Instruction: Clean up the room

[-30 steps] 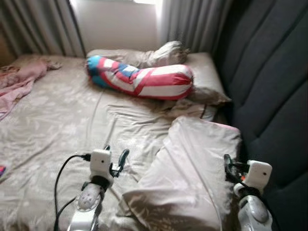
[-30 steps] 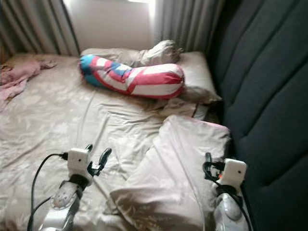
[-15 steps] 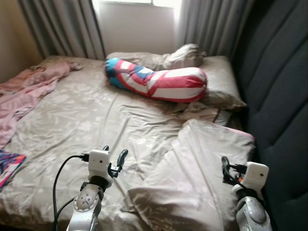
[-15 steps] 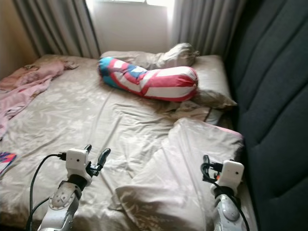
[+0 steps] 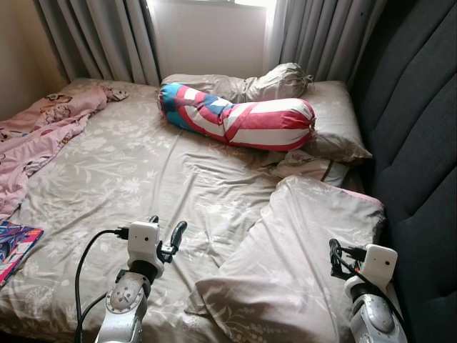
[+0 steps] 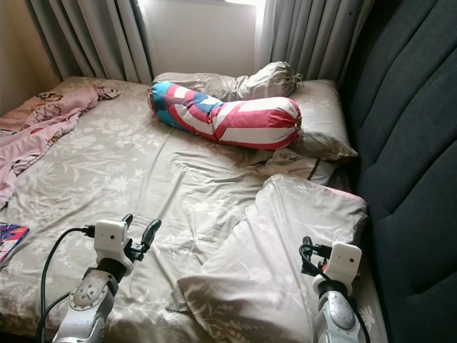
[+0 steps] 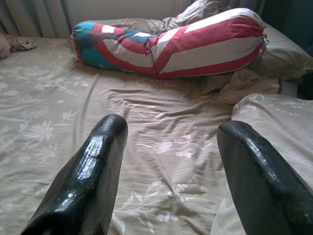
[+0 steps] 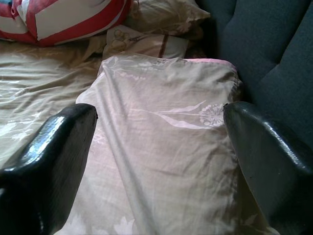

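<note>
A wide bed (image 5: pixel 128 179) in a beige floral sheet runs from the robot toward grey curtains (image 5: pixel 107 36) and a bright window at 12 o'clock, with a dark padded headboard (image 5: pixel 421 143) along the whole edge at 3 o'clock. A pink blanket (image 5: pixel 36 136) lies bunched along the edge at 9 to 10 o'clock. Nearest the robot, at 5 o'clock, a beige pillow (image 5: pixel 300 257) lies flat, its long axis running from the robot toward 1 o'clock and its far corner touching the headboard. Across the head of the bed a red, white and blue striped bolster (image 5: pixel 239 118) lies with its long axis crosswise, blue end at 11 o'clock and tied end at 1 o'clock, resting against two crumpled beige pillows (image 5: pixel 335 121). A small folded cloth (image 5: pixel 307 166) sits between bolster and near pillow. A colourful printed item (image 5: pixel 14 243) lies at the bed's edge at 8 o'clock; no writing can be read. The sheet's middle lies open, wrinkled. The left hand (image 5: pixel 166 236) hovers over the sheet at 7 o'clock, fingers (image 7: pixel 88 176) spread. The right hand (image 8: pixel 161 147) hangs over the near pillow at 5 o'clock, fingers (image 8: pixel 49 152) spread wide, touching nothing.
</note>
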Controlling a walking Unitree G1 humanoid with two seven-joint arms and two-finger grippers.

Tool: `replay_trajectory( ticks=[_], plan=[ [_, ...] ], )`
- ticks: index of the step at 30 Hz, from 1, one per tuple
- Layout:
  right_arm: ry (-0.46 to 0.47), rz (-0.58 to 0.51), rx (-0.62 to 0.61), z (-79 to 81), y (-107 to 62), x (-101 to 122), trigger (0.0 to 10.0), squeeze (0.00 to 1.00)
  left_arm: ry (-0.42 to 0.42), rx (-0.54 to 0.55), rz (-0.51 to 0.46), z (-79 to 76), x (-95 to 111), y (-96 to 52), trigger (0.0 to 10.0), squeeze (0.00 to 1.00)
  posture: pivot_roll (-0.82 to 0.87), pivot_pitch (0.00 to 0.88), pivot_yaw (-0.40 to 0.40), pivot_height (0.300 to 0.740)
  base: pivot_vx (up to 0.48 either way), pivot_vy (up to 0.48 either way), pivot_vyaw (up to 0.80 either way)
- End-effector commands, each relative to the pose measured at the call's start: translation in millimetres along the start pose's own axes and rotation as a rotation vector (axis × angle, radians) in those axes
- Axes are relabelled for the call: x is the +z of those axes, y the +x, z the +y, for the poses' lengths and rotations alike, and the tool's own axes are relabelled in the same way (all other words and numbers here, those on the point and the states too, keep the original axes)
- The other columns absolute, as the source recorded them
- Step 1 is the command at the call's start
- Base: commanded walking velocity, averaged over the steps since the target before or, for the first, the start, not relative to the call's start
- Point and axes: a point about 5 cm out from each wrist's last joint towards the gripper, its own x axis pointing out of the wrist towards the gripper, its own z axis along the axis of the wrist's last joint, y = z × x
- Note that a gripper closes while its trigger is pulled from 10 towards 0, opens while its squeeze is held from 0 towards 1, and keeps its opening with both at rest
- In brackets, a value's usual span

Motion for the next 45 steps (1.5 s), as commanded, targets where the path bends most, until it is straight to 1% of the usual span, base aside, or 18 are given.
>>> replay_trajectory(
  ticks=[1,6,15,22,27,32,45],
  plan=[
    [-0.009,-0.002,-0.005,-0.1,2.9,2.4,10.0,0.0,0.006,-0.007,0.004,1.1,2.0,2.5,10.0,0.0,-0.08,0.0,-0.038,0.725,0.0,0.0,0.0],
    [-0.011,0.001,-0.004,0.4,3.4,1.2,10.0,0.0,0.004,-0.005,0.004,1.4,2.1,2.1,10.0,0.0,-0.07,0.0,-0.041,0.7,0.0,0.0,0.0],
    [-0.009,-0.016,-0.005,-0.2,3.1,2.6,10.0,0.0,0.0,-0.001,0.005,1.3,2.0,1.8,10.0,0.0,-0.07,0.0,-0.045,0.7,0.0,0.0,0.0],
    [-0.013,0.005,-0.009,-0.5,3.6,0.6,10.0,0.0,-0.004,-0.002,0.008,0.6,1.5,1.4,10.0,0.0,-0.07,0.0,-0.047,0.7,0.0,0.0,0.0],
    [-0.021,0.003,0.005,1.7,4.6,0.9,10.0,0.0,-0.007,0.0,0.01,0.4,1.0,1.0,10.0,0.0,-0.07,0.0,-0.05,0.67,0.0,0.0,0.0],
    [-0.012,-0.012,0.006,1.6,3.8,1.5,10.0,0.0,-0.006,0.001,0.013,0.7,0.8,0.8,10.0,0.0,-0.07,0.0,-0.052,0.67,0.0,0.0,0.0],
    [-0.018,0.007,0.001,1.5,3.9,-0.7,10.0,0.0,-0.005,0.001,0.016,1.2,0.3,0.3,10.0,0.0,-0.07,0.0,-0.05,0.67,0.0,0.0,0.0]
  ],
)
